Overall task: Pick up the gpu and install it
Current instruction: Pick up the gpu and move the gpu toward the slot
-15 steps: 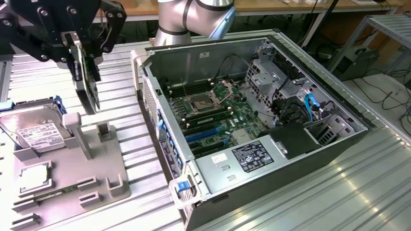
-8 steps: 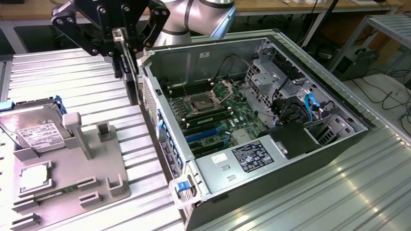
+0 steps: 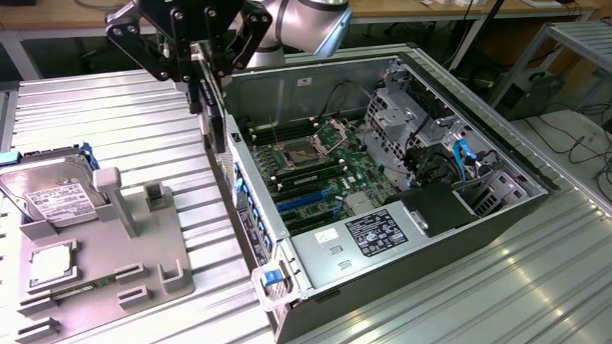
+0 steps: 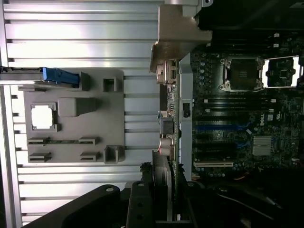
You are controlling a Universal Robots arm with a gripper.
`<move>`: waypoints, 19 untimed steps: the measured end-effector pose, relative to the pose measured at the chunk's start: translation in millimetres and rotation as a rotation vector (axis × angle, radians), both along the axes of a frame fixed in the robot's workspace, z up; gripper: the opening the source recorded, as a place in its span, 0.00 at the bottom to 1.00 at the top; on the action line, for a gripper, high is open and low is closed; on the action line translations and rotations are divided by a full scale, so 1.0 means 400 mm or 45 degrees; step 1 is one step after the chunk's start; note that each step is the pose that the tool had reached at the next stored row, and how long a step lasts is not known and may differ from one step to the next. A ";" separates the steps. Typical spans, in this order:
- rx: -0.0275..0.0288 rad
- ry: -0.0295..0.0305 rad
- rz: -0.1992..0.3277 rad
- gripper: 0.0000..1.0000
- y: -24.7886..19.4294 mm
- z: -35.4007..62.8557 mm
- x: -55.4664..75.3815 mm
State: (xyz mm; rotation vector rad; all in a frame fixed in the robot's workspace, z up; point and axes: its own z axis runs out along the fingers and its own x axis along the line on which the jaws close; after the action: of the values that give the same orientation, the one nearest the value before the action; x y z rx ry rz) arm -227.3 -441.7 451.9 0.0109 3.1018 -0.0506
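gpu (image 3: 206,100) = thin flat dark circuit card, long narrow silver bracket on one end, seen edge-on in both views. Black multi-link end effector (image 3: 203,72) is clamped on it, card hanging vertically below the fingers. It sits over the exterior view's left rim of the open grey metal pc case (image 3: 287,247), just beside the rear wall, off to the left of the green motherboard (image 3: 330,168) and not yet seated. In the wrist view the gpu (image 4: 164,175) shows as a grey strip running out from the end effector (image 4: 164,209). Handling, my read: light, stiff along its length, but fragile, with bare components and an edge connector that won't take side load. The bracket is smooth metal and likely slippery. Best hold is across the board's flat faces near the top edge, clear of the connector. The grey moulded fixture (image 3: 143,279) on the ribbed aluminium tabletop (image 3: 115,115) is well apart, on the exterior view's left
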 end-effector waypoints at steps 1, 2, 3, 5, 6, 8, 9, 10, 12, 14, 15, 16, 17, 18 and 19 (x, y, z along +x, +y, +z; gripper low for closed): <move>0.0000 -0.0001 0.000 0.28 0.000 0.000 0.007; 0.0000 0.0000 0.000 0.28 0.000 0.000 0.015; 0.0000 0.0000 0.000 0.28 0.000 -0.001 0.022; -0.0001 0.0000 0.000 0.28 0.000 -0.001 0.037; -0.0001 0.0000 0.000 0.28 0.000 -0.002 0.043; -0.0001 0.0000 0.000 0.28 0.000 -0.003 0.059; -0.0001 0.0000 0.000 0.28 0.000 -0.003 0.065; -0.0001 0.0000 0.000 0.28 0.000 -0.004 0.073; -0.0001 0.0000 0.000 0.28 0.000 -0.005 0.086; -0.0001 0.0000 0.000 0.28 0.000 -0.006 0.100; -0.0002 0.0001 0.000 0.28 0.000 -0.006 0.108; -0.0001 -0.0001 0.000 0.28 0.000 -0.006 0.116; -0.0001 0.0000 0.000 0.28 0.000 -0.007 0.124; -0.0002 0.0002 0.000 0.28 0.000 -0.007 0.135; -0.0002 0.0005 0.000 0.28 0.000 -0.007 0.146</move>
State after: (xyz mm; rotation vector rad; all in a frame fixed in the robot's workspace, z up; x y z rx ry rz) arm -168.8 -441.6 449.0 0.0108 3.1022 -0.0508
